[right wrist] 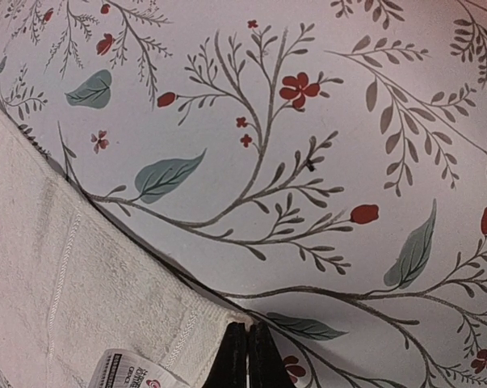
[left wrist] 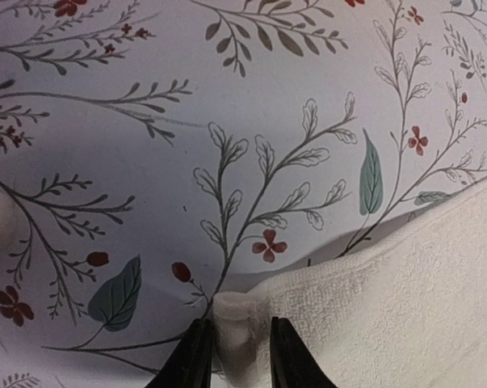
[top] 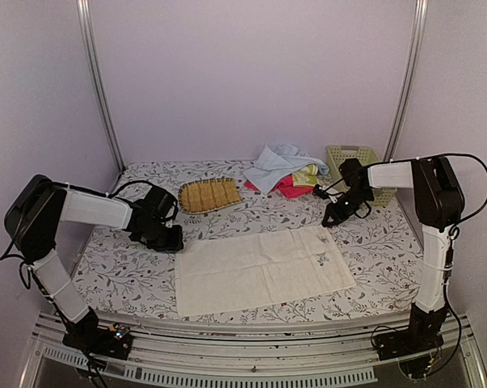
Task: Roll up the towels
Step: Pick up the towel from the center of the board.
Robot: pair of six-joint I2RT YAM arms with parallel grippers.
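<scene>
The cream towel [top: 263,271] lies flat on the surface [top: 122,279]. The left claw [left wrist: 241,352] is nearly closed around its far left corner. The right claw [right wrist: 248,356], fingers together, sits at the far right corner, its grip unclear. Both are likely placed there to start an even roll.

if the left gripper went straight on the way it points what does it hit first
The left gripper is partly open around the corner of the cream towel; straight on, it would probably press into the floral tablecloth just beneath.
</scene>
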